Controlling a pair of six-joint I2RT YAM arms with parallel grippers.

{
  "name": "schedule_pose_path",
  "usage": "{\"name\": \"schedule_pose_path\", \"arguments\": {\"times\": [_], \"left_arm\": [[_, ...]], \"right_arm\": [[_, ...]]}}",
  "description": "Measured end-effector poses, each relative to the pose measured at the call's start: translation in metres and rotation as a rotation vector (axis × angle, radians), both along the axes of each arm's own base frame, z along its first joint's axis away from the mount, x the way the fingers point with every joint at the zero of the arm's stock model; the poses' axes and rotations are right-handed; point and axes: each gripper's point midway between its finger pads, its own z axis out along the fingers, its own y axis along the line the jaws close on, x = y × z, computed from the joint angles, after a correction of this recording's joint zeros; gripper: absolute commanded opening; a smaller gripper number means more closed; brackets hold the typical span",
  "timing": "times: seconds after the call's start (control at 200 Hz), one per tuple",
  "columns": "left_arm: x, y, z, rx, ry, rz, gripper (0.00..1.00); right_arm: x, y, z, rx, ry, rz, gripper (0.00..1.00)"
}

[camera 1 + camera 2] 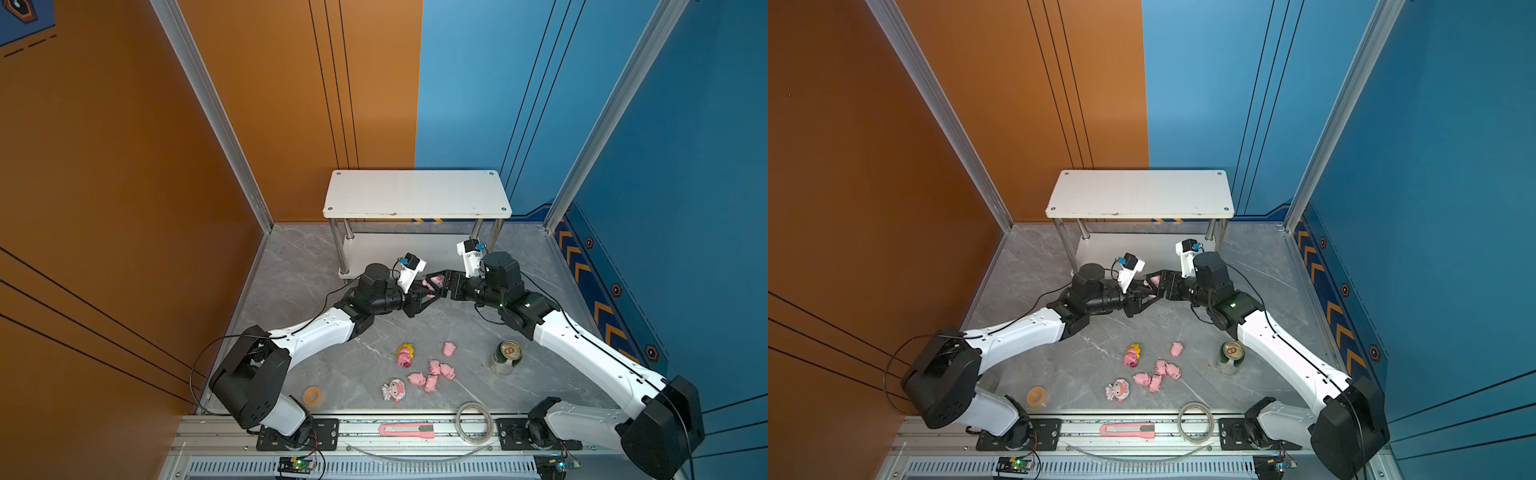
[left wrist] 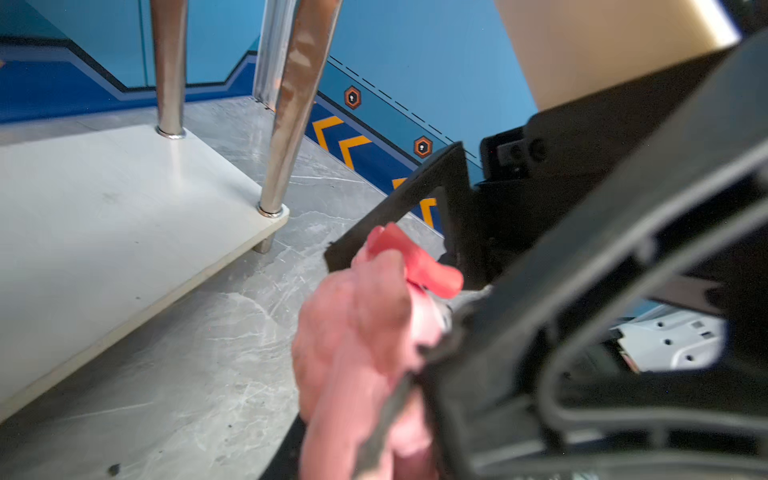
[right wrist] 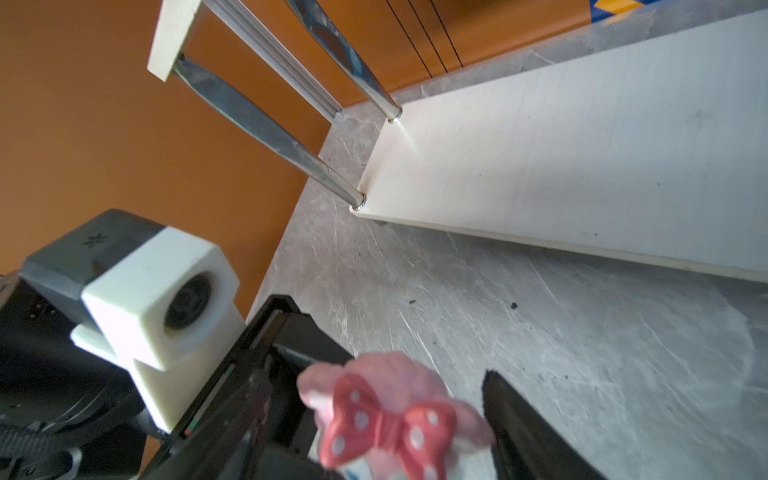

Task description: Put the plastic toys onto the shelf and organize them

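Observation:
A pink-white figurine with a red dotted bow (image 1: pixel 432 283) (image 3: pixel 386 419) hangs in mid-air in front of the shelf (image 1: pixel 415 193) (image 1: pixel 1140 193), where both grippers meet. My left gripper (image 1: pixel 427 292) (image 2: pixel 345 415) is shut on its pink body (image 2: pixel 353 324). My right gripper (image 1: pixel 436 279) (image 3: pixel 386 415) stands open around it, one finger (image 3: pixel 519 415) just off the bow. On the floor lie several tiny pink pigs (image 1: pixel 434 372) (image 1: pixel 1160 372), one more pig (image 1: pixel 449 348), a yellow sunflower-faced figurine (image 1: pixel 405 354) and a white-pink figurine (image 1: pixel 394 390).
The shelf's lower tier (image 2: pixel 104 216) (image 3: pixel 582 145) sits just beyond the grippers, between chrome legs (image 2: pixel 286 124). A green can (image 1: pixel 505 356) stands right of the pigs. A tape roll (image 1: pixel 313 395), a pink utility knife (image 1: pixel 406 429) and a cable ring (image 1: pixel 475 423) lie near the front rail.

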Motion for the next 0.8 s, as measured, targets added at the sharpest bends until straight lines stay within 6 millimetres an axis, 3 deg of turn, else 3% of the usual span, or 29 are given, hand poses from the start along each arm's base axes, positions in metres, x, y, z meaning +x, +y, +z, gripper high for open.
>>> {"name": "schedule_pose_path", "arguments": {"times": [0.295, 0.526, 0.716, 0.801], "left_arm": [[-0.014, -0.001, 0.005, 0.110, -0.269, -0.003, 0.00], [-0.012, -0.001, 0.004, 0.141, -0.325, 0.002, 0.00], [-0.013, -0.001, 0.002, 0.145, -0.324, -0.008, 0.00], [-0.015, -0.002, 0.002, 0.142, -0.323, -0.016, 0.00]], "right_arm": [[-0.010, -0.005, -0.003, 0.034, 0.140, -0.029, 0.90], [-0.013, -0.002, -0.007, 0.049, 0.198, -0.023, 0.75], [-0.015, -0.001, -0.007, 0.055, 0.208, -0.017, 0.78], [-0.015, 0.000, -0.008, 0.056, 0.212, -0.012, 0.68]]}}
